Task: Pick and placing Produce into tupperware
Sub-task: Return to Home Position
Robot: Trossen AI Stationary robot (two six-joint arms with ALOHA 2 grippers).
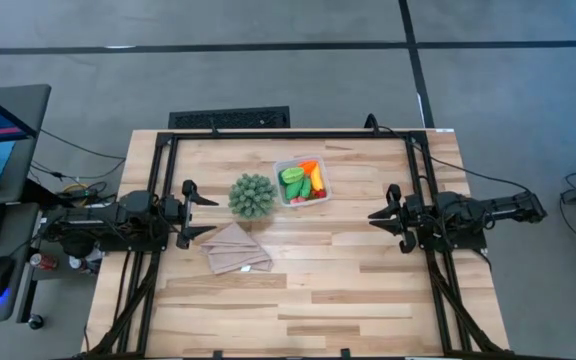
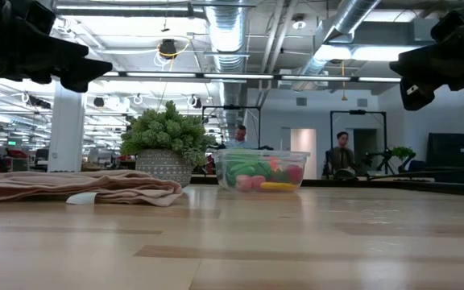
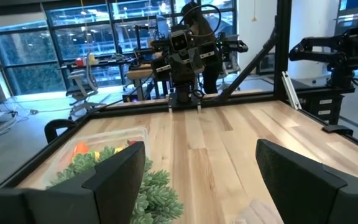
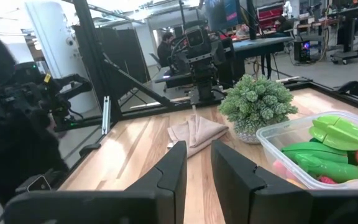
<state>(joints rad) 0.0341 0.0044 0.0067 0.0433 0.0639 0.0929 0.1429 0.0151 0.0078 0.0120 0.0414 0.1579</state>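
Upper centre of high view, clear square tupperware (image 1: 277,186) filled with produce (image 1: 299,183), green, orange, yellow, red, left gripper (image 1: 214,216) wide open, right gripper (image 1: 372,215) barely parted

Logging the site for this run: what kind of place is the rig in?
Probably an open-plan robotics lab: exposed ceiling ducts overhead, another robot arm on a stand nearby, and people seated at desks in the background.

Pale wooden table (image 1: 348,290), plank-striped; black left gripper (image 1: 215,216) and right gripper (image 1: 372,216); ahead of the right gripper, clear tupperware (image 4: 277,146) holding green, orange, yellow, red Produce (image 4: 337,132); by the left gripper, tan cloth (image 1: 236,250) and green spiky plant (image 1: 252,195).
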